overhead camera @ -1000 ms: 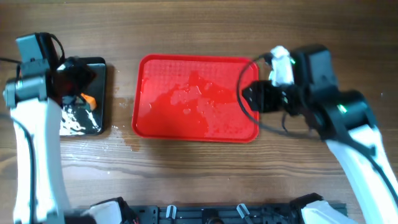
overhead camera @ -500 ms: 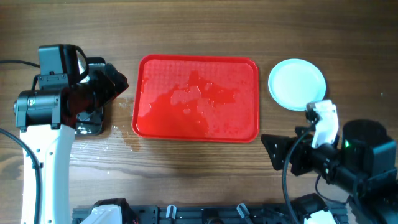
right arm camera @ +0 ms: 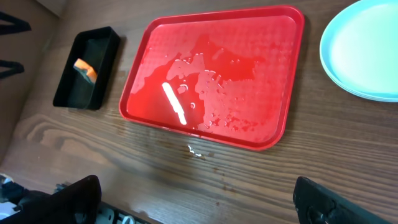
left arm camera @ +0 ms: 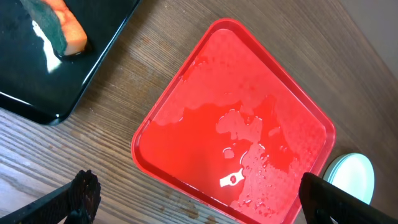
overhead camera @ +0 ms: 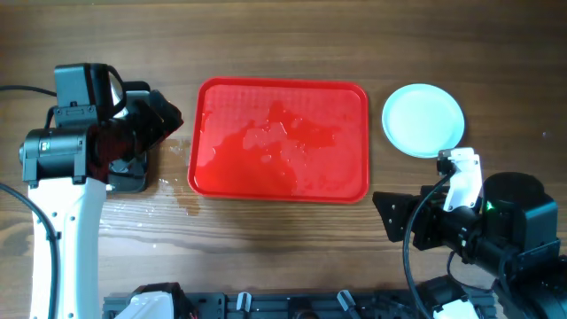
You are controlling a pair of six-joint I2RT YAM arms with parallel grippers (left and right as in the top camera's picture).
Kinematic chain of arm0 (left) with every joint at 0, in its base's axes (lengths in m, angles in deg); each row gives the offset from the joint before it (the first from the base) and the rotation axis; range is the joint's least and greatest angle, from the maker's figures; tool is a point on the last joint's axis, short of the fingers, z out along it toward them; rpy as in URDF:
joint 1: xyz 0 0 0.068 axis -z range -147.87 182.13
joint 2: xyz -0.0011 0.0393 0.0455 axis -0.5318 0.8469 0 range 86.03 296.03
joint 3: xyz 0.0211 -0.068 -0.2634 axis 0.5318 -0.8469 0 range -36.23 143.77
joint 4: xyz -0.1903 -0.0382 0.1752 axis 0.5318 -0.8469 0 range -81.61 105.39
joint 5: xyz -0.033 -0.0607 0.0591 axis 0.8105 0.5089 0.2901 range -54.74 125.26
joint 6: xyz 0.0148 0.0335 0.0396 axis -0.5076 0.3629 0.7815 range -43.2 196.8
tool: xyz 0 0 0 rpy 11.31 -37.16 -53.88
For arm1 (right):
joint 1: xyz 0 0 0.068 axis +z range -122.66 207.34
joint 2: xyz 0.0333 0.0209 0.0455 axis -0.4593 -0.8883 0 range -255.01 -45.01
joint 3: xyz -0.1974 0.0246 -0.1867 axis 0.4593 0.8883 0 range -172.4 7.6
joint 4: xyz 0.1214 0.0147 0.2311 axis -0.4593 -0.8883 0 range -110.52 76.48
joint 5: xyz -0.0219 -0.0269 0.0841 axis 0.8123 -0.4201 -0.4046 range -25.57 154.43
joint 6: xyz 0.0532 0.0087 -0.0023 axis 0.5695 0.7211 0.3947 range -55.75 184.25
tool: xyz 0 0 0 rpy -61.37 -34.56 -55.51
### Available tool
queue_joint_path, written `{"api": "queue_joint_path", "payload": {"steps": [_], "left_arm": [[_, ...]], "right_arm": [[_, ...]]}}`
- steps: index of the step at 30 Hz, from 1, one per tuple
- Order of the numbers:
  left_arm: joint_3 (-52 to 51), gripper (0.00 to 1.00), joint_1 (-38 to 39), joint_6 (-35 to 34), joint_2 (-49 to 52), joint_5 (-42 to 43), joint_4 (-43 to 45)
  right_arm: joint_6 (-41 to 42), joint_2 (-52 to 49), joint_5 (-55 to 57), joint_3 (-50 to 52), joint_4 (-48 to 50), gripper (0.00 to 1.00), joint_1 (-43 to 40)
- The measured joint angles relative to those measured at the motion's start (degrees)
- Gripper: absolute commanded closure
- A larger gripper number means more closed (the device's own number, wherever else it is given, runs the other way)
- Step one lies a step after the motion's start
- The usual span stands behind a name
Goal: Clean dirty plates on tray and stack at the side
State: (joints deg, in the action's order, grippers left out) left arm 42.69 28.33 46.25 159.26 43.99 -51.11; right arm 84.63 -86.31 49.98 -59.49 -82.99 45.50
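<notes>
The red tray (overhead camera: pixel 280 93) lies mid-table with no plates on it, only a film of water; it also shows in the left wrist view (left arm camera: pixel 186 124) and the right wrist view (right arm camera: pixel 149 74). A pale mint-white plate (overhead camera: pixel 423 120) lies on the wood right of the tray, its top face free of smears, and shows in both wrist views (left arm camera: pixel 351 177) (right arm camera: pixel 364 50). I cannot tell whether other plates lie under it. My left gripper (overhead camera: pixel 168 117) (left arm camera: pixel 199 208) is open and empty, left of the tray. My right gripper (overhead camera: pixel 388 217) (right arm camera: pixel 199 205) is open and empty, in front of the plate.
A glossy black tray (left arm camera: pixel 56 81) (right arm camera: pixel 99 43) holding an orange-and-green sponge (left arm camera: pixel 62 28) (right arm camera: pixel 86 70) sits left of the red tray, mostly under my left arm in the overhead view (overhead camera: pixel 133 180). Water drops (overhead camera: pixel 182 199) lie by the red tray's front left corner.
One second ago my right arm hung over the tray's right edge and my left over the black tray. The left has shifted right and the right has drawn back, uncovering the plate. Nothing has moved in the last half second.
</notes>
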Motion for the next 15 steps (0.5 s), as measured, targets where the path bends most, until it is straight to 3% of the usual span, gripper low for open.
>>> {"api": "queue_joint_path", "payload": {"steps": [5,10,15], "left_arm": [[0.0,0.00,0.0,0.0,0.0,0.0,0.0],[0.0,0.00,0.0,0.0,0.0,0.2,0.0],[0.0,0.00,0.0,0.0,0.0,0.2,0.0]], "right_arm": [[0.0,0.0,2.4,0.3,-0.2,0.00,0.7],[-2.8,5.7,4.0,8.4,10.9,0.00,-0.2],[-4.4,17.7,2.3,22.6,26.4,0.00,-3.2]]}}
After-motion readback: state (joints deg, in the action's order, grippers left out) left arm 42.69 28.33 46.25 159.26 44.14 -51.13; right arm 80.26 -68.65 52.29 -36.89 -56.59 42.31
